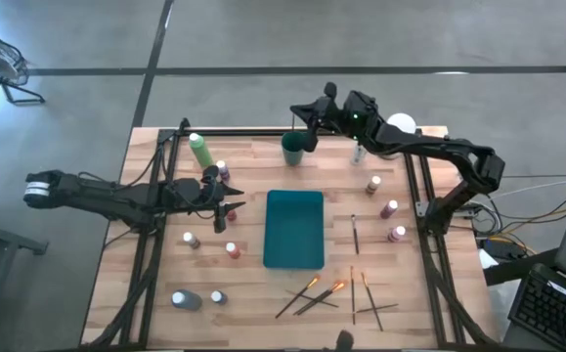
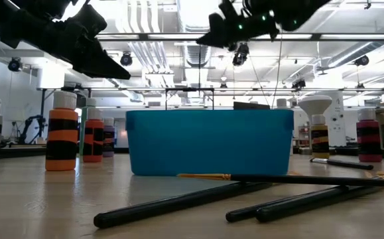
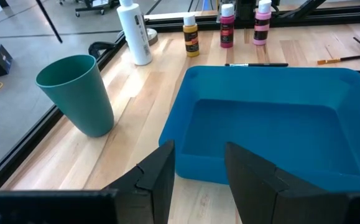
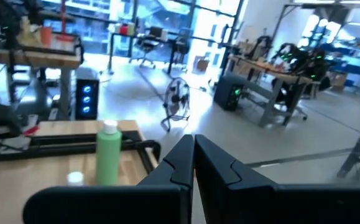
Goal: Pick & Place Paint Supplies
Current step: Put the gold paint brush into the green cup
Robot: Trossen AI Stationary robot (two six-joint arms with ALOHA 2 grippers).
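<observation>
Over on the left, the left hand [image 1: 226,203] hangs above the table [image 1: 253,303], its fingers [image 3: 158,180] partly spread with nothing between them, pointing right toward the teal tray [image 1: 294,229]. The closest supplies are the small bottles: one by its far side [image 1: 222,169], one just near of it [image 1: 191,239], another with a red body [image 1: 233,250] nearer the tray. The tall green bottle [image 1: 199,149] stands farther back on the left. From above I can't quite tell whether the hand is directly over any bottle. Moving right past the tray, the brushes [image 1: 314,291] lie fanned out at the near edge, long axes mostly running near to far, one more [image 1: 355,233] just right of the tray. The green cup [image 1: 293,149] sits at the far edge, and above it hovers the right hand [image 1: 307,115], fingers pressed together on a thin brush. More bottles [image 1: 391,208] line the right edge. For the left-side bottles, the left arm is clearly nearer.
</observation>
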